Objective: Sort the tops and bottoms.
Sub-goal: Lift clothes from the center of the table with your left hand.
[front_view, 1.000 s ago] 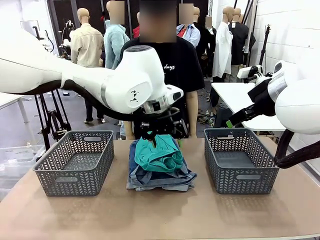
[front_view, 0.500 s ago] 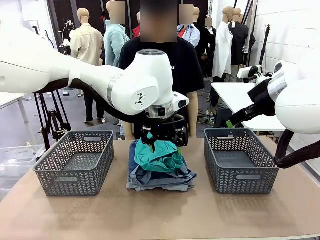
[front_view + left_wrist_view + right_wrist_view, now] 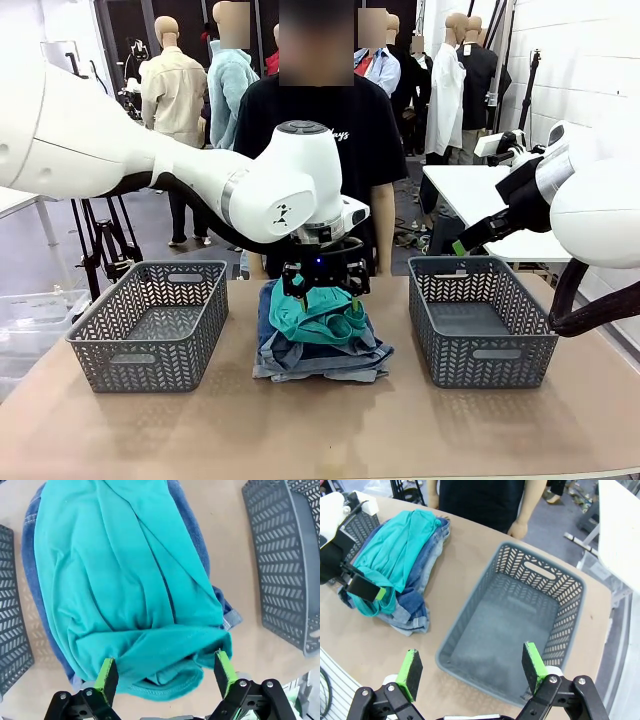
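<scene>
- Jaws on the left gripper point(image 3: 164, 671) were spread, one green pad on each side of the near hem of the teal top point(image 3: 120, 580), low over the cloth but not pinching it.
- Jaws on the right gripper point(image 3: 472, 665) were spread too, holding nothing and hanging above the right basket point(image 3: 470, 630).
- Left basket point(image 3: 150, 352) sat at the left of the table point(image 3: 320, 430), grey, with nothing in it.
- Middle of the table, between the baskets: one pile. The teal top lay crumpled on the denim shorts point(image 3: 320, 362), touching them, and the denim stuck out at the left and right. Darker and paler denim layers showed, but I could not tell how many pairs.
- A person point(image 3: 320, 130) stood at the far edge behind the pile; one hand showed just past the right basket, touching nothing.
- Right basket was also bare inside, well apart from the pile.
- Progress, my judgement: nothing sorted yet, since all the clothes seen were in the one pile. The step in hand looked like the first pick: close on the teal top, lift, drop it in a basket. The shorts come after that.
</scene>
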{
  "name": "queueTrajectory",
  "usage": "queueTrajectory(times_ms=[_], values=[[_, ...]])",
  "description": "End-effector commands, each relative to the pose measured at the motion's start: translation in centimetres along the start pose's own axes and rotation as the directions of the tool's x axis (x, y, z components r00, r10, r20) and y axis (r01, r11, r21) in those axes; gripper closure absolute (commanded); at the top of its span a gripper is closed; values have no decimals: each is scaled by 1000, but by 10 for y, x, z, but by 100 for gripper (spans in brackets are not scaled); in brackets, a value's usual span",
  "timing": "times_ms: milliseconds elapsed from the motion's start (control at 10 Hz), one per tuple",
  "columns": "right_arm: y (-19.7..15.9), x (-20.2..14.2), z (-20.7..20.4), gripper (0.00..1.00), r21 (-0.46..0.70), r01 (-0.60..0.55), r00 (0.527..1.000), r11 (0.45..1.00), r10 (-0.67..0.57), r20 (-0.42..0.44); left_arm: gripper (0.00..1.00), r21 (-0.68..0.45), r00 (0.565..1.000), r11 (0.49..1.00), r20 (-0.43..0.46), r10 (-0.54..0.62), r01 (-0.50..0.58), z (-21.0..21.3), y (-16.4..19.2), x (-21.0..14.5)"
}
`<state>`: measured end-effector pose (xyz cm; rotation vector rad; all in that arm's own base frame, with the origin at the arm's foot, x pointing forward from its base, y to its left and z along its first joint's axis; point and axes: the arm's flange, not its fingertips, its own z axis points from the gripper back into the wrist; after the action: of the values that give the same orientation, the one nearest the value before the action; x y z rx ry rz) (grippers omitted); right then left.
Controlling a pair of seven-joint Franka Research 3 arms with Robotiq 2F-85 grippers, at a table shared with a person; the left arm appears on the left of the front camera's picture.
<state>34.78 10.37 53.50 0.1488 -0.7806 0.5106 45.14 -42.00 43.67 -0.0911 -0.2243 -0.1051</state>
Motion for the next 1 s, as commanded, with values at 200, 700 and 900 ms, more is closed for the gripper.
queueTrajectory(times_ms=[200,700,900], values=[[-1,0,-1,0,8,-1,1000,1000,1,3,0,40,999,999,12,30,-31,-11,-7,11],[-1,0,-1,0,8,-1,1000,1000,1,3,85,61,999,998,-21,25,-24,-14,-10,11],[-1,0,-1,0,8,-1,1000,1000,1,3,100,68,998,997,-53,44,-41,-14,-10,10]])
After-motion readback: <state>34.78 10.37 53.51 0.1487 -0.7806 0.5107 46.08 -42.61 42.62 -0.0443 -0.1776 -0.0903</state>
